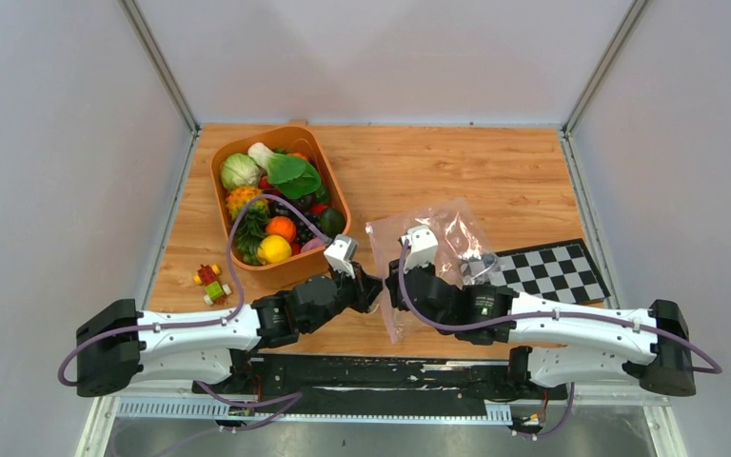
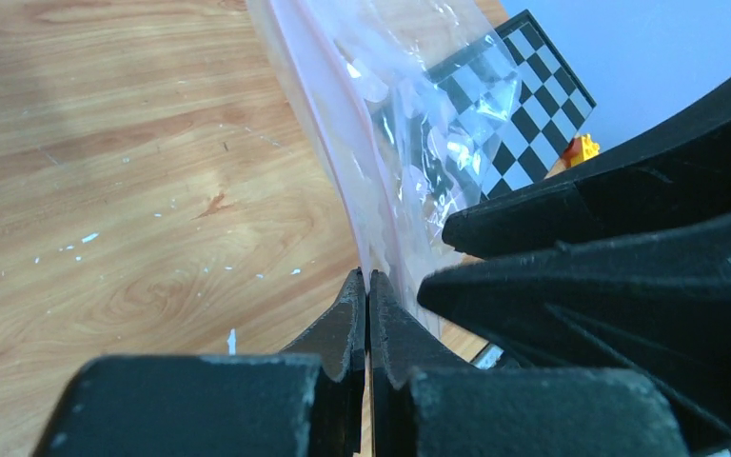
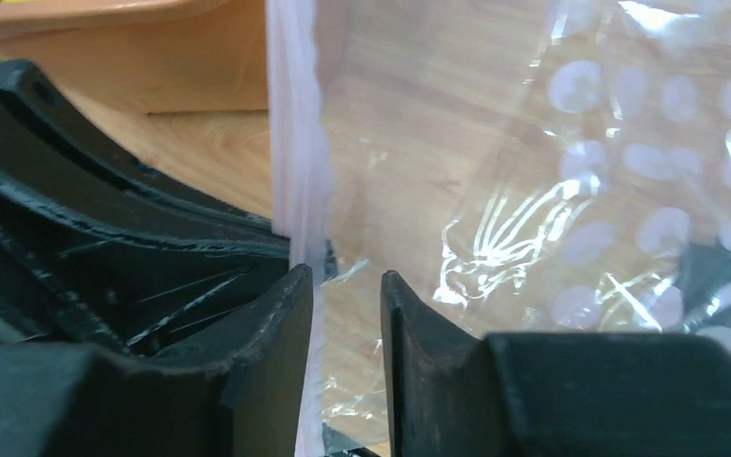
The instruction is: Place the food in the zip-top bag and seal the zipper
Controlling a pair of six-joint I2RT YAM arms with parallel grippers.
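The food [image 1: 276,195], several toy fruits and vegetables, lies in the orange tub [image 1: 231,224]. The clear zip-top bag [image 1: 443,243] with pale dots [image 3: 581,171] is held up above the table to the tub's right. Its pinkish zipper [image 2: 328,124] runs along the bag's left edge. My left gripper [image 1: 373,286] is shut on the zipper [image 2: 366,281]. My right gripper [image 1: 395,278] faces it, almost touching. Its jaws stand open [image 3: 347,281], with the zipper [image 3: 295,143] against the left finger and bag film in the gap.
A black-and-white checkered board [image 1: 557,271] lies under the bag's right side. Two small toy pieces [image 1: 211,283] lie on the wood left of the tub. Grey walls close in the table on three sides.
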